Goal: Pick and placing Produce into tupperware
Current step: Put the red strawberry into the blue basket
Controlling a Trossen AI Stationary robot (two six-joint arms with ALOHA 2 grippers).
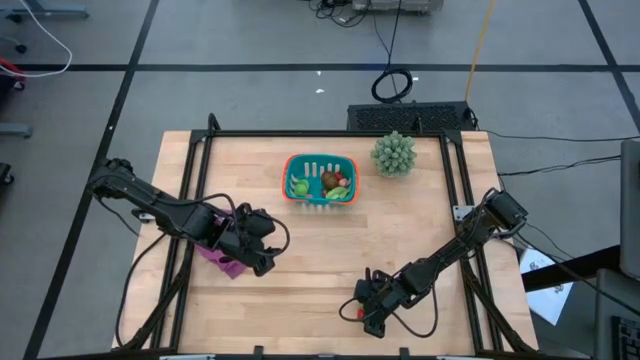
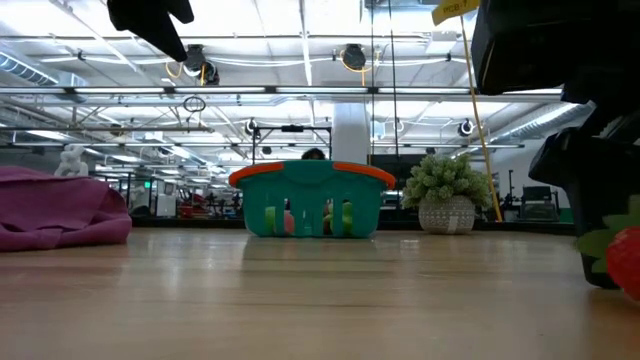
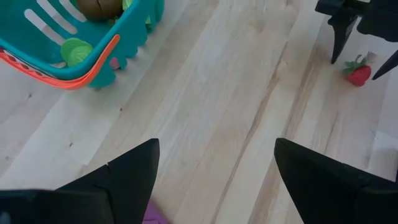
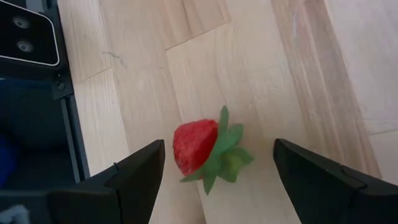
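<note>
The teal tupperware basket (image 1: 320,180) with an orange rim stands at the table's far middle. It holds green pieces, a brown kiwi-like piece and a red piece. One red strawberry (image 4: 196,146) with green leaves lies on the wood near the table's near edge (image 1: 346,313). My right gripper (image 4: 217,168) is open low over it, one finger on each side, not touching. My left gripper (image 1: 268,255) hovers open above the purple cloth (image 1: 225,262) at the table's left. In its wrist view (image 3: 214,174) the basket (image 3: 74,43) and the strawberry (image 3: 359,73) show ahead.
A spiky pale-green plant ball (image 1: 394,153) in a pot stands right of the basket. The purple cloth (image 2: 55,210) lies bunched at the left. Bare wood stretches between the basket and the strawberry. A black frame rail runs around the table's edges.
</note>
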